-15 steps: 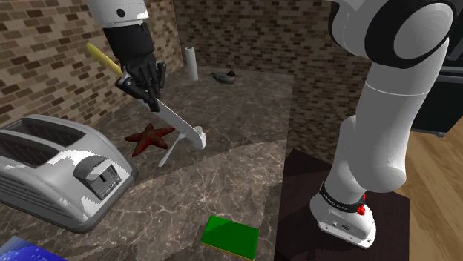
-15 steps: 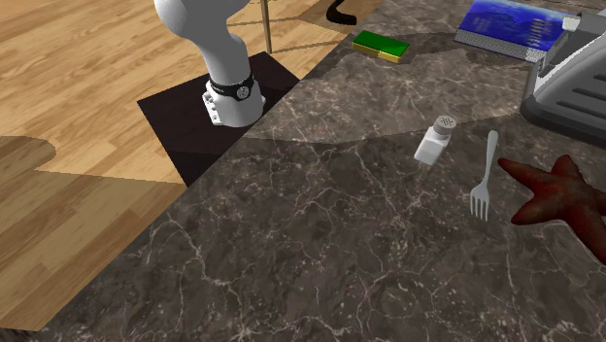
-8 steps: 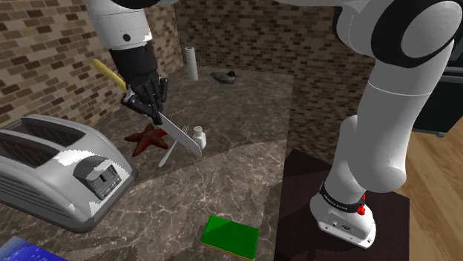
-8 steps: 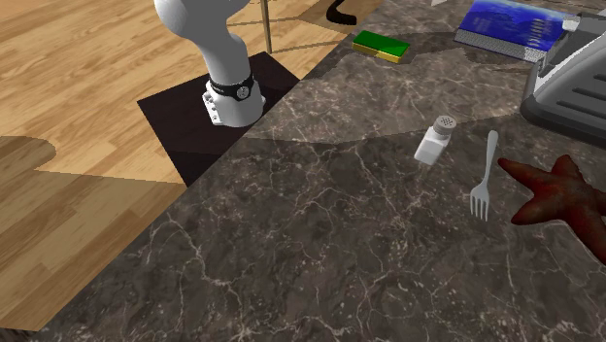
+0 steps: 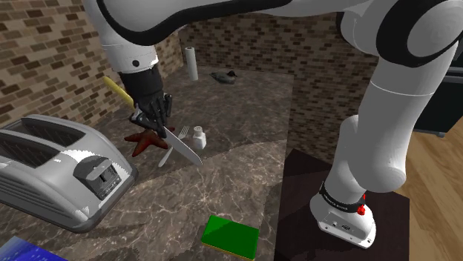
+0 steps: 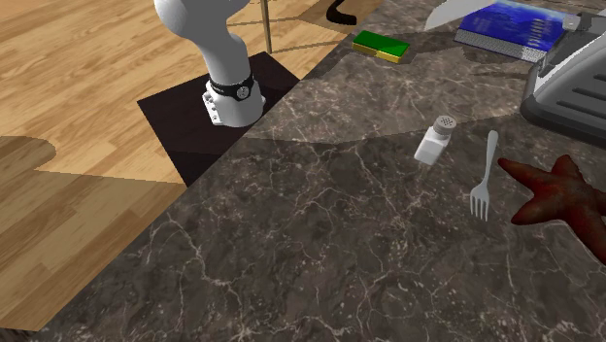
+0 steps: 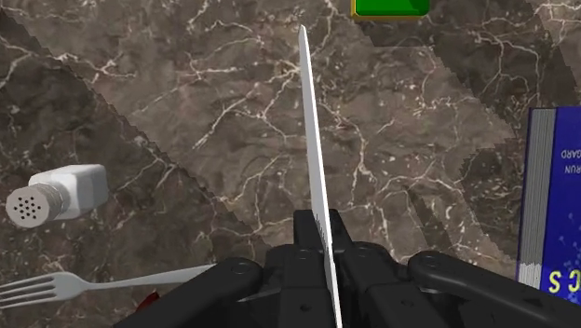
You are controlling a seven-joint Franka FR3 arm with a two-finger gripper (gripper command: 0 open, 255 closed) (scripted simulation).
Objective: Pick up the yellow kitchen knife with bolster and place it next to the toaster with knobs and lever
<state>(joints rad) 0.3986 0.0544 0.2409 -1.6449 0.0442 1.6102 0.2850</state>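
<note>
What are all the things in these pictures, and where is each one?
Kitchen knife with yellow handle and silvery blade: one, yellow and silver, held above the counter.
Boxy two-slot toaster: one, silver-grey, shoulder view's lower left.
Five-armed starfish: one, reddish-brown, beside the fork.
Fork: one, pale grey, between starfish and shaker.
Small shaker: one, white, beside the fork.
Flat block: one, green, near the stand.
Book: one, blue, by the toaster.
Upright roll: one, white, against the brick wall.
Marbled counter: one, dark brown, under the things.
Robot arm: one, white, on its dark stand.
Fingers: two, black, shut on the knife.
</note>
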